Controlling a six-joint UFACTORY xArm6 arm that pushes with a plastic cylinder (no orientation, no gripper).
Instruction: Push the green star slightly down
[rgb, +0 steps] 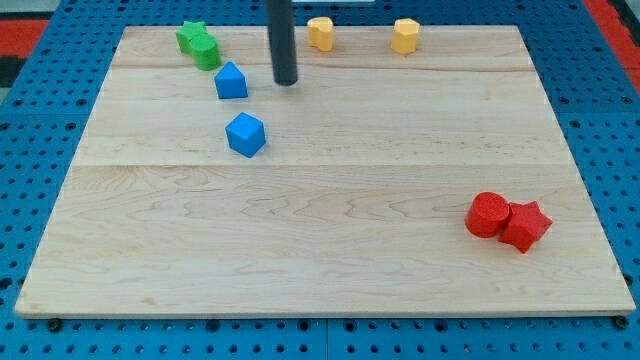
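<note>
The green star (190, 35) lies at the view's top left of the wooden board (320, 230), touching a green round block (206, 51) just below and to its right. My tip (287, 82) is at the end of the dark rod near the view's top centre. It stands well to the right of the green star and slightly lower, apart from it. A blue house-shaped block (231, 81) lies between the tip and the green blocks.
A blue cube (245, 134) sits below the blue house-shaped block. Two yellow blocks (320, 33) (405, 36) lie along the board's top edge. A red cylinder (488, 214) and a red star (526, 225) touch each other at the lower right.
</note>
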